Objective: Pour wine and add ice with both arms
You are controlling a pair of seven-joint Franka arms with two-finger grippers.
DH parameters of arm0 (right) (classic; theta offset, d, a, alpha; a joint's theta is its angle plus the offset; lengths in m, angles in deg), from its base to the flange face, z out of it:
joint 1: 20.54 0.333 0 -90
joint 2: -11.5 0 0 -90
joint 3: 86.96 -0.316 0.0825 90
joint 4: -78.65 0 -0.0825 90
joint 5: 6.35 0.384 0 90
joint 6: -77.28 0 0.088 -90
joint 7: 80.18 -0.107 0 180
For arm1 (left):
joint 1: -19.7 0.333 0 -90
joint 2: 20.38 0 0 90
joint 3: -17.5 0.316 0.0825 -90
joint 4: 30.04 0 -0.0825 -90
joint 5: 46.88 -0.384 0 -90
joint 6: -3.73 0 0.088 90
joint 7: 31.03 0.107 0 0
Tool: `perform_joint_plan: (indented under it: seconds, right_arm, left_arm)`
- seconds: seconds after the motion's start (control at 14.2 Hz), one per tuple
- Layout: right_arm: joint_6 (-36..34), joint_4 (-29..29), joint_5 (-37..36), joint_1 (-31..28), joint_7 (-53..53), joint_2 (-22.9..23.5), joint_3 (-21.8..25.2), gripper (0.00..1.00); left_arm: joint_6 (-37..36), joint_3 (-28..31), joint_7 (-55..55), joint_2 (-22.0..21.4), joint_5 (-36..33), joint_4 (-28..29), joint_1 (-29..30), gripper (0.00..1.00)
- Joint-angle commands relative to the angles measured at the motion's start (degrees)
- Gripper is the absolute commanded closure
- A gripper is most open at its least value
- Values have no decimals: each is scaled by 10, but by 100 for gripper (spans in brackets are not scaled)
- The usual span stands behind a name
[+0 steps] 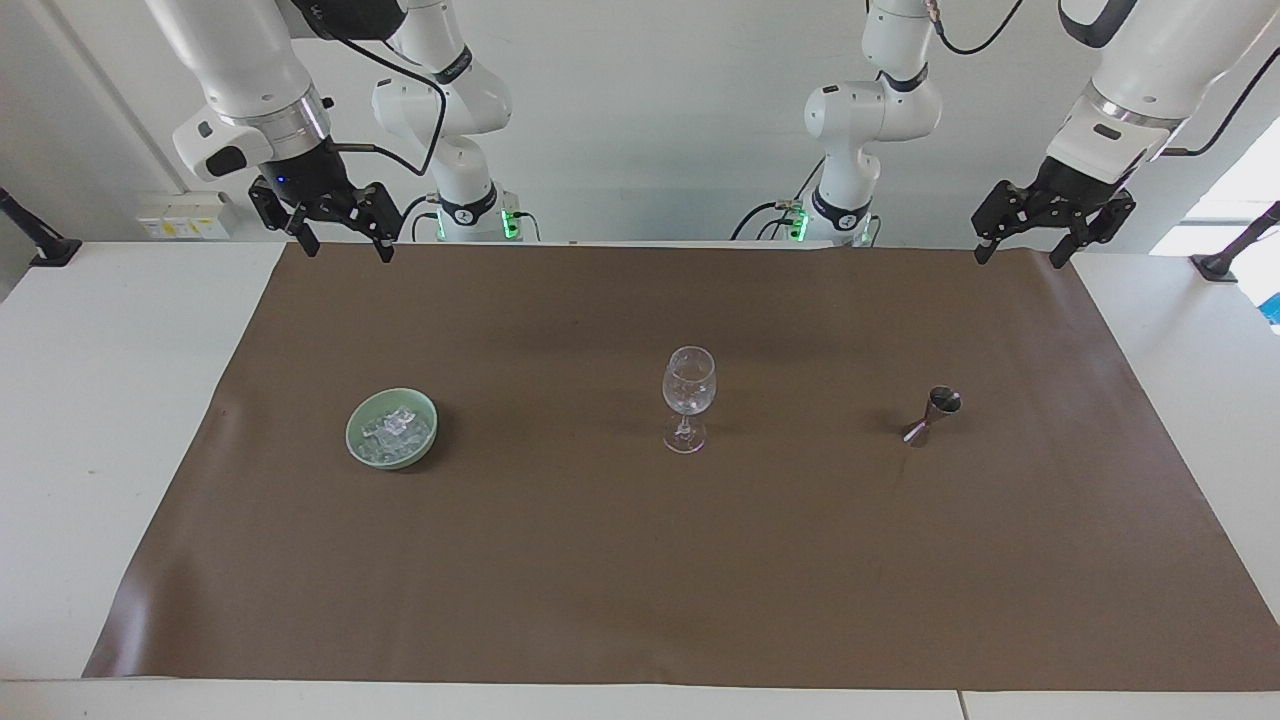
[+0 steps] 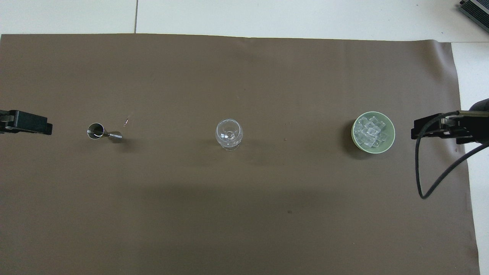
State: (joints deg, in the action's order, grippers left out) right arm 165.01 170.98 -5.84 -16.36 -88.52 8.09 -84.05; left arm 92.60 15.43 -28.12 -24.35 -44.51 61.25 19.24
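A clear stemmed wine glass [image 1: 689, 395] [image 2: 229, 133] stands upright mid-mat. Toward the right arm's end sits a pale green bowl [image 1: 352, 436] [image 2: 392, 134] holding several ice cubes [image 1: 395, 430] [image 2: 368, 131]. Toward the left arm's end stands a small metal jigger [image 1: 935, 413] [image 2: 102, 132]; no wine shows, and I cannot tell what is in the jigger. My right gripper [image 1: 347, 248] [image 2: 424, 130] hangs open and empty over the mat's edge by the robots. My left gripper [image 1: 1020, 256] [image 2: 38, 125] hangs open and empty over the other corner there. Both arms wait.
A brown mat [image 1: 640, 580] covers most of the white table [image 1: 100, 400]. Black clamp mounts [image 1: 40, 245] [image 1: 1225, 262] sit at the table's two corners by the robots. A loose black cable [image 2: 424, 179] droops from the right arm.
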Motion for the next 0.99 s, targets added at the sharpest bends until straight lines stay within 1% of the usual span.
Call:
perform_joint_plan:
  seconds: [0.0,0.21,0.49,0.71,0.92]
  right_arm:
    - [-8,1,-4,-3,15,-5,-3,0]
    - [-8,1,-4,-3,15,-5,-3,0]
    - [-8,1,-4,-3,15,-5,-3,0]
    - [-8,1,-4,-3,15,-5,-3,0]
    - [-8,1,-4,-3,15,-5,-3,0]
  left_arm:
    - [7,0,3,-6,-6,6,-2,0]
    - [9,0,8,-6,-7,6,-3,0]
    - [9,-7,6,-13,-7,23,-6,0]
    - [16,-6,8,-17,-7,37,-22,0]
    - [17,-5,7,-20,-7,40,-20,0]
